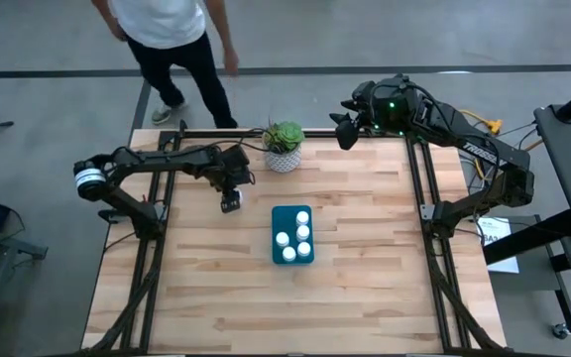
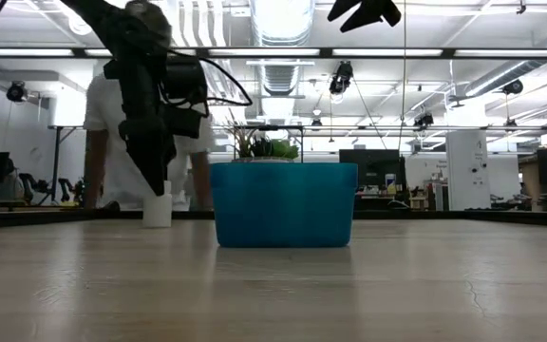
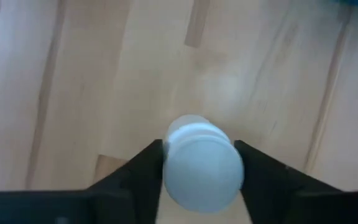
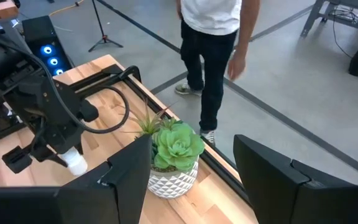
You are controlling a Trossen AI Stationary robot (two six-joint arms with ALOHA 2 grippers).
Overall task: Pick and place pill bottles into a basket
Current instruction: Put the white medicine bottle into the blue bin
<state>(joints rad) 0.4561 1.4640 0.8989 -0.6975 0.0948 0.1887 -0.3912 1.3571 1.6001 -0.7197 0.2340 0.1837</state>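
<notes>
Five pill bottles [image 1: 293, 239] you see in the basket [image 1: 291, 214], left gripper [image 3: 201, 171] clamped around a sixth bottle [image 3: 202, 168] on the table [image 1: 365, 278], right gripper [image 1: 345, 131] open, raised.

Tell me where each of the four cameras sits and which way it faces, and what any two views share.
High: above the table, looking straight down; both arms, the basket, a person beyond the far edge.
Low: at tabletop height, looking level across; the left gripper over a pill bottle, basket front.
Left wrist: on the left arm, looking down past its fingers flanking the bottle's cap.
Right wrist: on the raised right arm, looking across at the plant, its own fingers in front.
Shared: the right wrist and low views both show the left arm over the bottle.
</notes>
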